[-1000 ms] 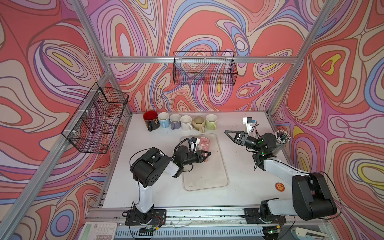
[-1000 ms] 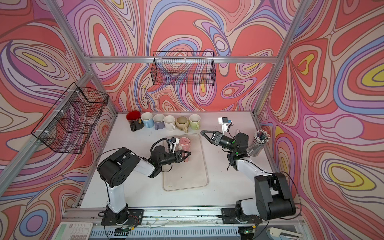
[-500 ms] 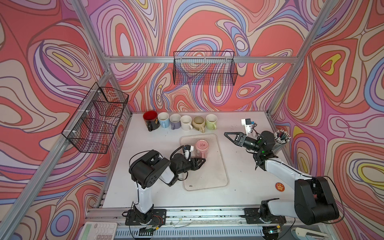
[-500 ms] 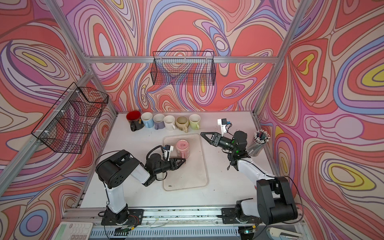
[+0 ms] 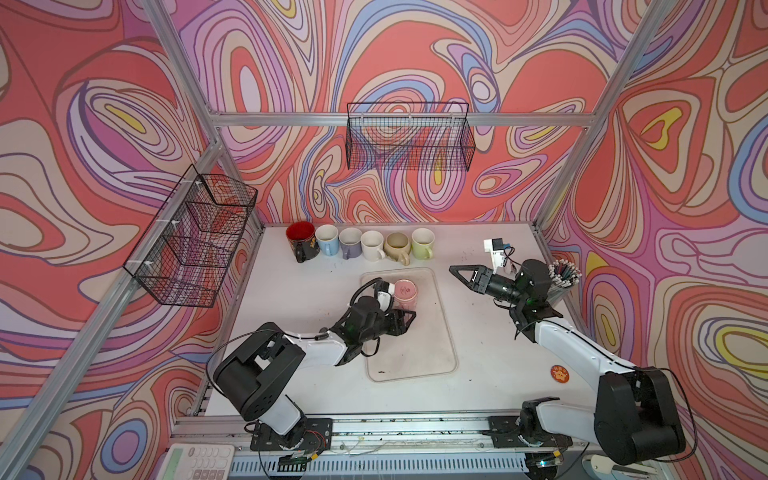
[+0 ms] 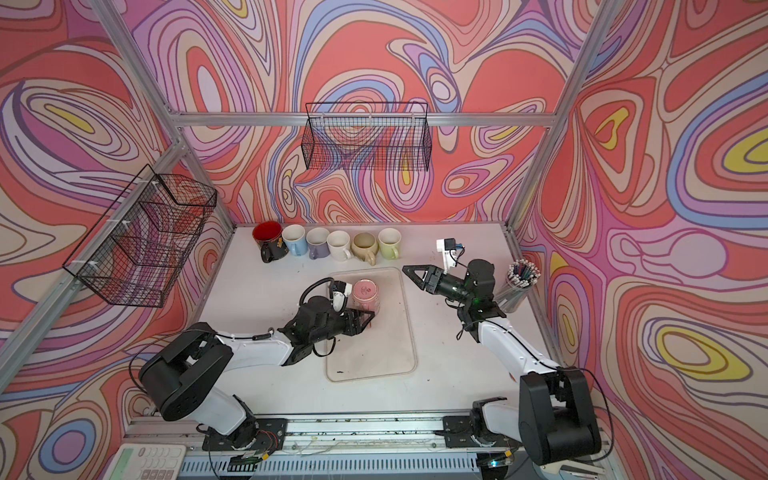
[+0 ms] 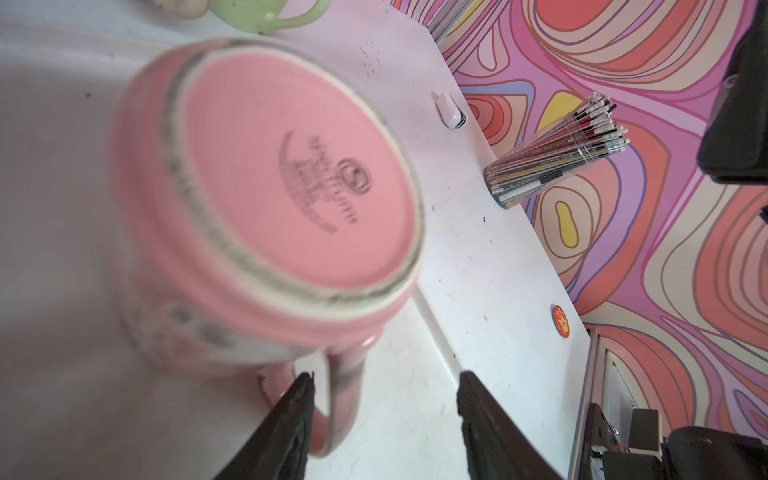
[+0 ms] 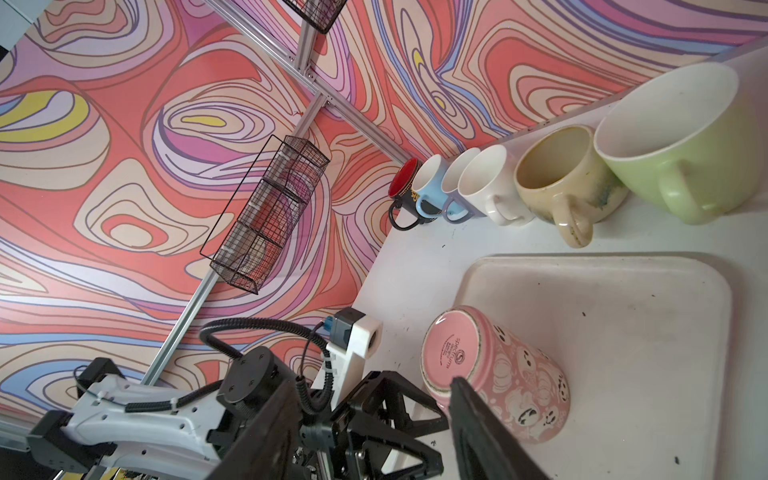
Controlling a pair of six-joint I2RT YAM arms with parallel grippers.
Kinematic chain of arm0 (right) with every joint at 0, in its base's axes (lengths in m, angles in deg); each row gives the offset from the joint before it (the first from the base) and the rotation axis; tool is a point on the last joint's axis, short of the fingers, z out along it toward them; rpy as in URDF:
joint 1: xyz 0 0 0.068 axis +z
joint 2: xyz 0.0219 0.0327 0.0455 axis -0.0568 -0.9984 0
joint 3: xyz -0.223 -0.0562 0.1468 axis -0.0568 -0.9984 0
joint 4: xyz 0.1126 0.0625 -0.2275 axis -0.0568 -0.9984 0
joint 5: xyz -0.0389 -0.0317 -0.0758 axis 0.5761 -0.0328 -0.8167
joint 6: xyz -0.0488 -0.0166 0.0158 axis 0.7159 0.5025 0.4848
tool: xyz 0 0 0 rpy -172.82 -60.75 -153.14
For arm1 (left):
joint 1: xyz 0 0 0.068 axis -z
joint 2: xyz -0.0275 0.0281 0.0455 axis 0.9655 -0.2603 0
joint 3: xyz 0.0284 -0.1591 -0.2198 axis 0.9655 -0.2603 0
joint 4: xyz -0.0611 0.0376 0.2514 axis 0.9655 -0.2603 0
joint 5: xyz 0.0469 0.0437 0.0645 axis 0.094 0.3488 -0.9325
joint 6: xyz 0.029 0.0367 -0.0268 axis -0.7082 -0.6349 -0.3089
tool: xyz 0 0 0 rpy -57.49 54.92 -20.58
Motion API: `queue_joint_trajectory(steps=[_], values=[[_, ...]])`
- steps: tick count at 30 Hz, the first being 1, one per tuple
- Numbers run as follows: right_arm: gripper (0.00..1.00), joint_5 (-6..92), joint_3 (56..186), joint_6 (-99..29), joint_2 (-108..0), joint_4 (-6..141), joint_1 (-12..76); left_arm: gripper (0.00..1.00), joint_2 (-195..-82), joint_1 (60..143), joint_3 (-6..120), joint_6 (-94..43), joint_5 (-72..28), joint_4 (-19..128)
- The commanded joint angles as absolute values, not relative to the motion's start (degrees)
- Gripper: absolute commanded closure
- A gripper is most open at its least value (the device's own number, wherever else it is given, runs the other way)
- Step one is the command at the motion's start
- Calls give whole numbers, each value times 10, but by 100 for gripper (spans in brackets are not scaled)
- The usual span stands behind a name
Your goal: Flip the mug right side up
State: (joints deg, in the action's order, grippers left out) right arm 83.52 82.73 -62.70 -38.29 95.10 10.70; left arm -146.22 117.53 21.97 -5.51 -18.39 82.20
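Note:
The pink mug stands upside down, base up, on the pale tray. My left gripper hovers low at the mug's near side, open. In the left wrist view the mug fills the frame; its handle lies between the spread jaws of the left gripper, close against one fingertip and ungripped. My right gripper hangs open and empty right of the tray, pointing at the mug. In its own view the right gripper frames the left one.
Several upright mugs line the back wall. A cup of pens stands at the right edge, with an orange disc nearer the front. Wire baskets hang on the back wall and left wall.
My left gripper has let go of the mug, opened wide and drawn back toward the front. The mug now stands alone, base up. The right gripper has shifted only slightly.

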Motion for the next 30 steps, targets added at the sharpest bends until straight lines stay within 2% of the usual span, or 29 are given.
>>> queue_joint_trajectory(steps=[1,8,19,23,26,30], values=[[40,817,843,-604,-364,914,105,40,-1469,1210,321,-126,-311,548],[40,798,853,-590,-351,859,104,43,-1548,1240,487,-132,-403,320],[40,768,856,-564,-358,804,104,44,-1601,1254,570,-143,-452,222],[51,705,879,-526,-409,703,110,46,-1586,1254,557,-141,-464,222],[58,588,920,-463,-433,603,156,51,-1559,1254,538,-139,-465,227],[79,488,986,-419,-497,531,210,54,-1514,1254,513,-139,-467,225]])
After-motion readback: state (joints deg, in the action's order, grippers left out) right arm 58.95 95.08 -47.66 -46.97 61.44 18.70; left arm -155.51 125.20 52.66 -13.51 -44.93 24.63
